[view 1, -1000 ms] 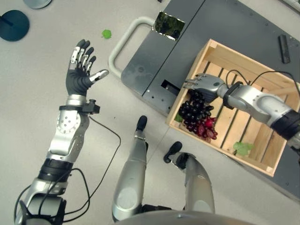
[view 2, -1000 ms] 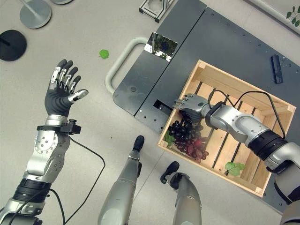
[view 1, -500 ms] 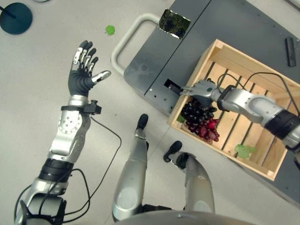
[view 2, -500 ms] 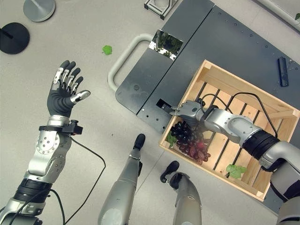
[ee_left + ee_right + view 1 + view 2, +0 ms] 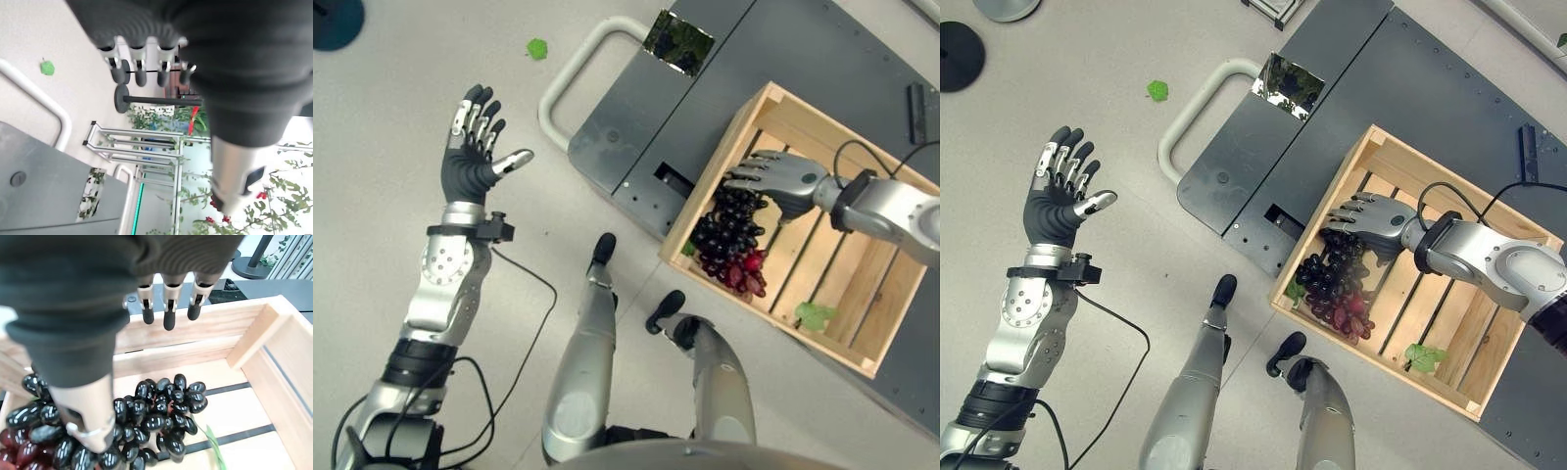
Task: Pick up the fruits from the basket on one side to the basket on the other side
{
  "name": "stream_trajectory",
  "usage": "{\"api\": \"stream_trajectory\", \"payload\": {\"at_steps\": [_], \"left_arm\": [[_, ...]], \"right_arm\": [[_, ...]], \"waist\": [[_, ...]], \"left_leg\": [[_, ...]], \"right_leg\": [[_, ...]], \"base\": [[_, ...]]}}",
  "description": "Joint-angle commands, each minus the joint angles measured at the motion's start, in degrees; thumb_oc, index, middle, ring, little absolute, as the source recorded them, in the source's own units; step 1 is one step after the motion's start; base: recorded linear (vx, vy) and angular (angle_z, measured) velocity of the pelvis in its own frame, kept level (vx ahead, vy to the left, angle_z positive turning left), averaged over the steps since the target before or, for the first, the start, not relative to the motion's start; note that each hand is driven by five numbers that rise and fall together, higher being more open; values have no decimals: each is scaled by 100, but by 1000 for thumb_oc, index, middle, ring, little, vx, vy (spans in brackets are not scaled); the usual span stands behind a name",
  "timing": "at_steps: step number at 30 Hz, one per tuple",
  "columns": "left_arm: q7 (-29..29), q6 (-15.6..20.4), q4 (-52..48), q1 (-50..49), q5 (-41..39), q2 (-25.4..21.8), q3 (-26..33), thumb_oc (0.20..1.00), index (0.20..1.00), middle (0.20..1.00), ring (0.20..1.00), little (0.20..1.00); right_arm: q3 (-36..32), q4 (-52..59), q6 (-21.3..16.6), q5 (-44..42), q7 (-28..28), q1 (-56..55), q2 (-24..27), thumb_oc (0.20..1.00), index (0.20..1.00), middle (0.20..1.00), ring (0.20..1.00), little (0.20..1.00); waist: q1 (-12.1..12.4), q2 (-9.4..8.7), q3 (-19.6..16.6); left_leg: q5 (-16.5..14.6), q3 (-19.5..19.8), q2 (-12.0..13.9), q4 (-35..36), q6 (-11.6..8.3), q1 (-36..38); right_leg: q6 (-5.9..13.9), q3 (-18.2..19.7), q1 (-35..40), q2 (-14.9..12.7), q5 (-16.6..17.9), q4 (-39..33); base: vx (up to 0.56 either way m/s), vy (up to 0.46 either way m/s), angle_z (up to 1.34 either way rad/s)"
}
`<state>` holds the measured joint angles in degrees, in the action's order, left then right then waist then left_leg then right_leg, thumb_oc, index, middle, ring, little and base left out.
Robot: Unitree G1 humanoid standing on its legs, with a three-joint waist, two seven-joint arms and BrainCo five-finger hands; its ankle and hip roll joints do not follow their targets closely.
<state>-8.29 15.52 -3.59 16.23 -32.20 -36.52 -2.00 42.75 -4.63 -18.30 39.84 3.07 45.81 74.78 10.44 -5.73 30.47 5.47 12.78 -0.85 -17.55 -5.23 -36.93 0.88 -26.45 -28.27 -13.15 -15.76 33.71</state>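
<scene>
Grapes (image 5: 726, 240) lie in the near left corner of the wooden crate (image 5: 891, 323), a dark bunch with a smaller red cluster (image 5: 745, 273) at its near end, touching the crate's slatted floor and close against its left wall. The right hand (image 5: 781, 178) hangs over the far end of the bunch, fingers (image 5: 167, 308) straight and spread, thumb apart, with nothing in its grasp; in the right wrist view the dark berries sit just under the palm and thumb, while the fingertips reach past them toward the crate's wall. So the fruit lies below the hand and a little toward the robot, and the bunch's long axis runs from under the hand along the left wall to the near corner (roughly crosswise to the fingers, which should suit a closing grasp). The right hand is by far the nearer. The left hand (image 5: 471, 159) is raised over the floor, well apart, open with fingers straight and empty. My reading is that the coming move is a short drop and a curl round the dark bunch. A loose green leaf (image 5: 817, 314) lies further along the crate's floor, clear of the grasp.
</scene>
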Motion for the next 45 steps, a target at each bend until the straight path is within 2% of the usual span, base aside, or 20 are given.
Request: {"api": "stream_trajectory", "payload": {"at_steps": [1,8,15,25,33,45], "left_arm": [[112,296,-501,-64,191,-14,303,1000,1000,1000,1000,1000],[116,293,-538,-66,209,-42,278,1000,1000,1000,1000,1000],[119,283,-545,-50,174,2,188,1000,1000,1000,1000,1000],[107,277,-504,53,92,66,-45,1000,1000,1000,1000,1000],[58,286,-463,178,52,134,-176,1000,1000,1000,1000,1000],[106,292,-446,147,31,172,-240,1000,1000,1000,1000,1000]], "right_arm": [[-160,253,-105,-239,-180,140,345,1000,1000,1000,1000,1000],[-210,357,-137,-290,-102,15,359,1000,1000,1000,1000,1000],[16,280,-156,-241,77,-43,44,1000,1000,1000,1000,1000],[716,-640,-57,284,176,55,-997,1000,1000,1000,1000,1000],[774,-1295,93,565,71,-106,-1622,1000,1000,1000,1000,1000],[876,-2224,302,918,11,-132,-2097,1000,1000,1000,1000,1000]], "waist": [[-60,-42,-70],[-82,-58,-70],[-52,1,-68],[52,166,-68],[87,244,-68],[139,353,-68]], "left_leg": [[-559,15,33,-206,60,331],[-574,-13,58,-223,69,342],[-606,-29,40,-299,97,266],[-598,13,-5,-338,136,90],[-616,43,-42,-405,154,-1],[-605,78,-76,-444,168,-117]], "right_leg": [[489,51,317,27,360,-356],[491,99,311,42,366,-373],[502,114,240,34,341,-326],[505,99,99,23,323,-282],[506,99,11,-6,312,-232],[509,74,-107,-62,276,-93]], "base": [[4,7,-3],[1,1,-2],[0,0,0],[0,0,0],[0,0,0],[1,-1,2]]}}
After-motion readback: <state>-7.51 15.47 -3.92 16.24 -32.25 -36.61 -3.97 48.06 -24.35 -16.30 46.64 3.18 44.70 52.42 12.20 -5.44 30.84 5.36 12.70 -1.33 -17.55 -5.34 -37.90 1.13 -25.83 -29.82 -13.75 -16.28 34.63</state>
